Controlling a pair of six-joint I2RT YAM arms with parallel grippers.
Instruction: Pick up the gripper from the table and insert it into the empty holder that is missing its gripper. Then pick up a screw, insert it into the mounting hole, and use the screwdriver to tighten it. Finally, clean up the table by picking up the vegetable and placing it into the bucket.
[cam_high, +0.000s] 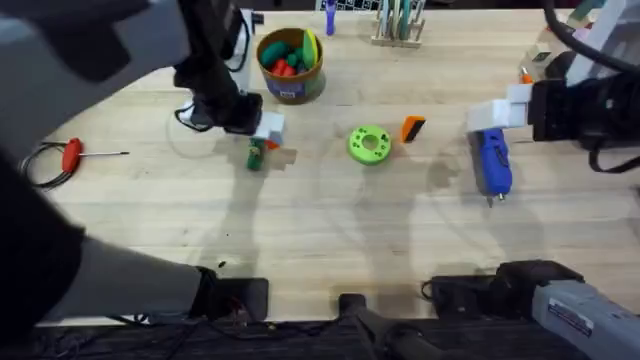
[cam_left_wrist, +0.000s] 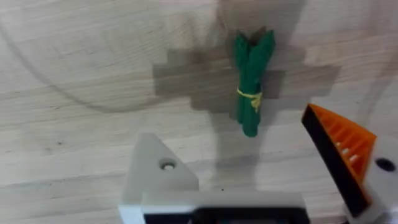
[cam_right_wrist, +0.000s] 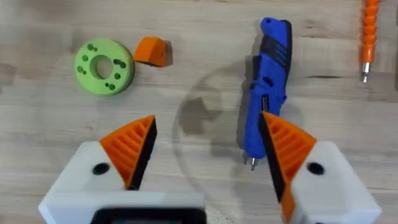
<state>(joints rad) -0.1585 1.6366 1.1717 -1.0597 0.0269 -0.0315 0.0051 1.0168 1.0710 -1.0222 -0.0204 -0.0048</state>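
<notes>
Left gripper (cam_left_wrist: 249, 193), one orange finger missing, above asparagus bundle (cam_left_wrist: 252, 81); right gripper (cam_right_wrist: 208, 149) fingers wide, beside blue screwdriver (cam_right_wrist: 267, 81); risk of one-fingered grasp slipping.

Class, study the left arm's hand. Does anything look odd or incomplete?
Yes. The left hand carries an orange ribbed finger on one side, while the other side is a bare white holder. A loose orange finger lies on the table beside the green disc.
</notes>
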